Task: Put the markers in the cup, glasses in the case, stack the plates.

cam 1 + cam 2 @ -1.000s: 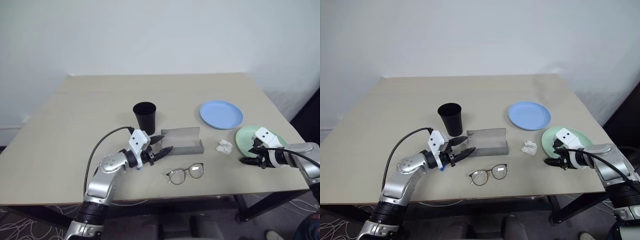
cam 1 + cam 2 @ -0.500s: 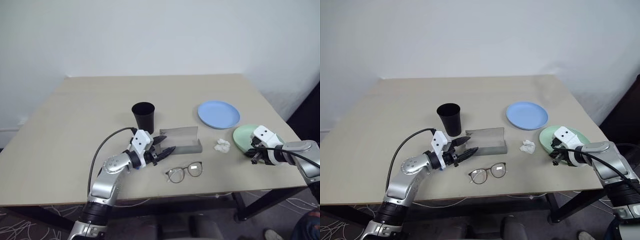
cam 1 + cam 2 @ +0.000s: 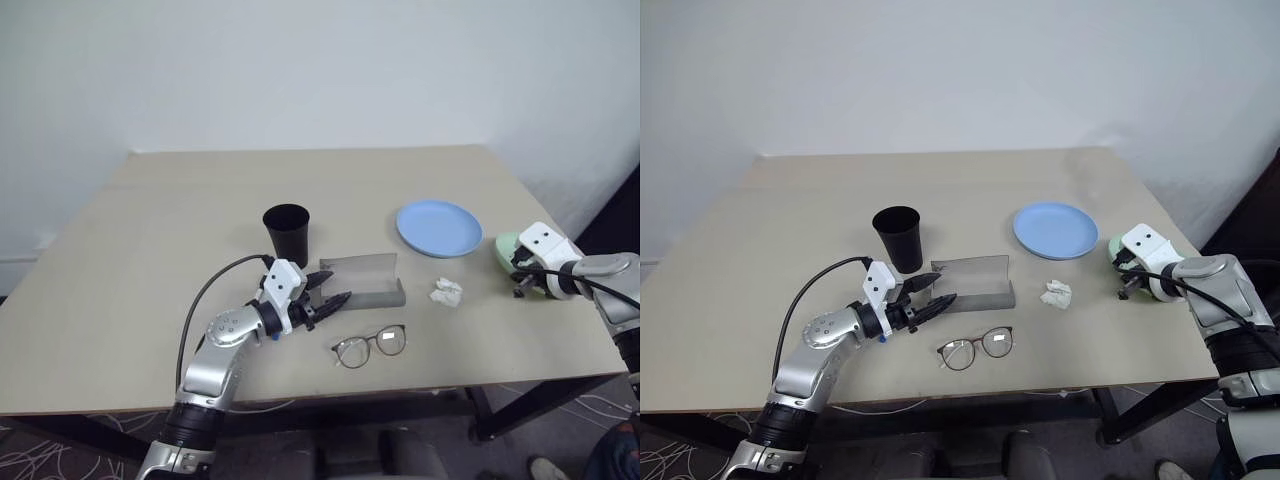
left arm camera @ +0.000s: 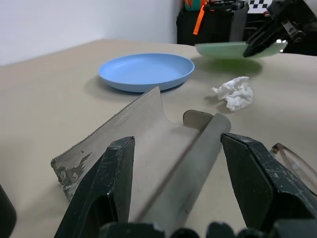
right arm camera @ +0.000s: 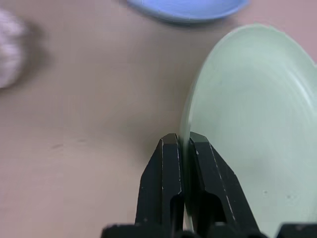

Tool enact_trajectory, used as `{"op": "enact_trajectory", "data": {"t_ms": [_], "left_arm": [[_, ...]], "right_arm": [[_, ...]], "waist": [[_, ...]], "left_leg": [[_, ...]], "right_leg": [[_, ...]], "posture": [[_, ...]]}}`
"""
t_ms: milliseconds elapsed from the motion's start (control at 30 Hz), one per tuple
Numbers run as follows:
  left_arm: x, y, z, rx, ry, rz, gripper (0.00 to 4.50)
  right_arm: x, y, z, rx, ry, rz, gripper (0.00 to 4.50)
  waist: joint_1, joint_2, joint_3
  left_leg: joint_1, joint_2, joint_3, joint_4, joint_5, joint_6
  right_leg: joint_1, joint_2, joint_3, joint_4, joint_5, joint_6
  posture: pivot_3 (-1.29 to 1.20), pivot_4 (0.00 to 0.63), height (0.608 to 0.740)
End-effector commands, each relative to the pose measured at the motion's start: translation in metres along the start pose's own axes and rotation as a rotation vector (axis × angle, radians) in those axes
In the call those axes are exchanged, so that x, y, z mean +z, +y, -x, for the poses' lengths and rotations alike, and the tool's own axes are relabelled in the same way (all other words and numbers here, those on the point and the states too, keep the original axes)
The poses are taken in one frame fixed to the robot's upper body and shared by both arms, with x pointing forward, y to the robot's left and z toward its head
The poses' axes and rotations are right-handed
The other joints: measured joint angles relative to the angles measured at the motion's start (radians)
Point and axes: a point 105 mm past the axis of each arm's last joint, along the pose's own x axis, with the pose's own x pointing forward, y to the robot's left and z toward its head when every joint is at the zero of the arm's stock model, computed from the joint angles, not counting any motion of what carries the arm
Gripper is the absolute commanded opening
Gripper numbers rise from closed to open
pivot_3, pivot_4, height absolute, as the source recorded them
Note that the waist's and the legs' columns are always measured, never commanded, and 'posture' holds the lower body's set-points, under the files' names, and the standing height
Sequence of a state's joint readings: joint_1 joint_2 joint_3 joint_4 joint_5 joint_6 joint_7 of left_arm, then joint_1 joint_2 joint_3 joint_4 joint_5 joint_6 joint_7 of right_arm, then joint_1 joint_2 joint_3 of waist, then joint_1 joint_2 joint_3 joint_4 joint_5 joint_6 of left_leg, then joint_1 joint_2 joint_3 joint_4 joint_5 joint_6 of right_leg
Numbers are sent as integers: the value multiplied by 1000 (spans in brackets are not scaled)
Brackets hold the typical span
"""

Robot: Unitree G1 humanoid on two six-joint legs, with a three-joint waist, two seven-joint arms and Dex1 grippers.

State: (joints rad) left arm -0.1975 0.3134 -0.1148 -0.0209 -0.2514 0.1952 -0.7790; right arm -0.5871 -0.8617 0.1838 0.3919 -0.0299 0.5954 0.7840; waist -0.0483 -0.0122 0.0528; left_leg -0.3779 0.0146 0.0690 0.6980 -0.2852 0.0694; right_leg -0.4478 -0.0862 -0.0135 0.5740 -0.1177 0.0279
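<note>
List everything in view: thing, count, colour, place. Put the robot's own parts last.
table: one, beige, under everything.
cup: one, black, upright near the table's middle, behind the left gripper.
case: one, grey, flap lid open, just right of the cup, in front of the left gripper.
glasses: one pair, dark thin frame, on the table in front of the case.
tissue: one, white, crumpled, between the case and the plates.
blue plate: one, light blue, flat on the table, right of the cup.
green plate: one, mint green, held by its rim off the table, near the right edge.
left gripper: one, black fingers, open, pointing at the case.
right gripper: one, black fingers, shut on the green plate's rim.
</note>
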Motion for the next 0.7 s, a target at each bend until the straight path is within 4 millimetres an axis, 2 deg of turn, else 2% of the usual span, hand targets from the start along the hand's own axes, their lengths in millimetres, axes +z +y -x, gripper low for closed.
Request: {"op": "enact_trajectory", "data": {"t_ms": [33,133,267,467,700], "left_arm": [[13,1,-5,-8,-41,-36,2897],[14,3,-6,-4,-43,-39,2897],[14,5,-7,4,-45,-43,2897],[15,6,-9,11,-52,-44,2897],[16,8,-7,21,-54,-49,2897]], "right_arm": [[40,-20,6,-96,-134,128,16],[58,-20,1,-99,-205,201,16],[74,-19,-6,-78,-263,265,16],[101,2,-22,34,-384,351,16],[111,33,-38,181,-422,376,16]], "waist": [[0,0,0],[0,0,0],[1,0,0],[-2,0,0],[-1,1,0]], "left_leg": [[0,-2,0,0,0,1],[1,-2,0,-3,-1,1],[1,-3,-1,-4,-1,1],[1,-3,0,-4,-1,2],[2,-3,-1,-4,-1,2]], "right_leg": [[0,0,0,0,0,0],[-1,1,0,0,0,0],[-1,2,0,0,0,0],[0,1,0,-1,0,0],[1,1,0,0,0,0]], "posture": [[0,0,733],[0,0,733],[0,0,733],[0,0,733],[0,0,733]]}}
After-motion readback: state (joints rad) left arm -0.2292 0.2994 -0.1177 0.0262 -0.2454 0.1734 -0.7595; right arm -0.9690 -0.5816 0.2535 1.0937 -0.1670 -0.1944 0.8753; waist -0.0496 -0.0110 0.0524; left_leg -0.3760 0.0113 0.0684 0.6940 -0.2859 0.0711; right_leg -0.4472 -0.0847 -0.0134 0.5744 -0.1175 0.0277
